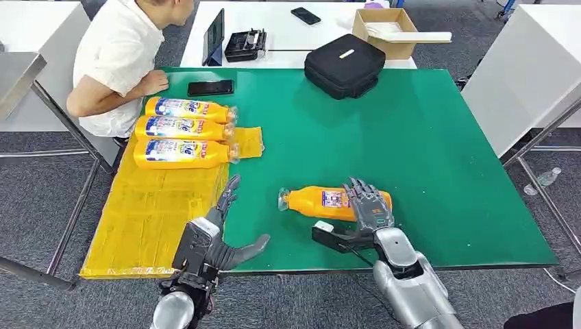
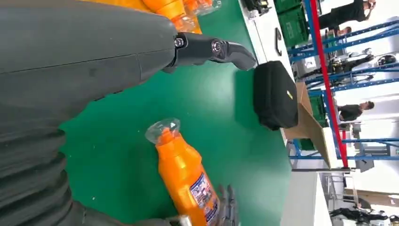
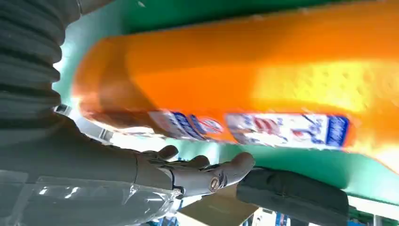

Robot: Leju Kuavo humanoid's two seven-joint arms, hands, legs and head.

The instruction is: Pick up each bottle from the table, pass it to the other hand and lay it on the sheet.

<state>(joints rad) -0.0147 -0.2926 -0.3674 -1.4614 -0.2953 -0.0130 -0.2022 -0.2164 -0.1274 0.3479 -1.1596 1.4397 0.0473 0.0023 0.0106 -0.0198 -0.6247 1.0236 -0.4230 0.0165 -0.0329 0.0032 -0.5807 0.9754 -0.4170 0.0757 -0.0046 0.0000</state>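
The right hand (image 1: 368,205) lies spread over the last bottle (image 1: 322,202) on the green table (image 1: 425,151), not yet gripping; next comes closing, lifting, and passing to the open left hand (image 1: 223,236).

A green table (image 1: 411,144) carries a yellow sheet (image 1: 151,212) over its left edge, three orange bottles (image 1: 181,130) lying on the sheet's far end. Another bottle (image 1: 322,201) lies near the front. A phone (image 1: 210,88) and black bag (image 1: 344,65) sit far back.
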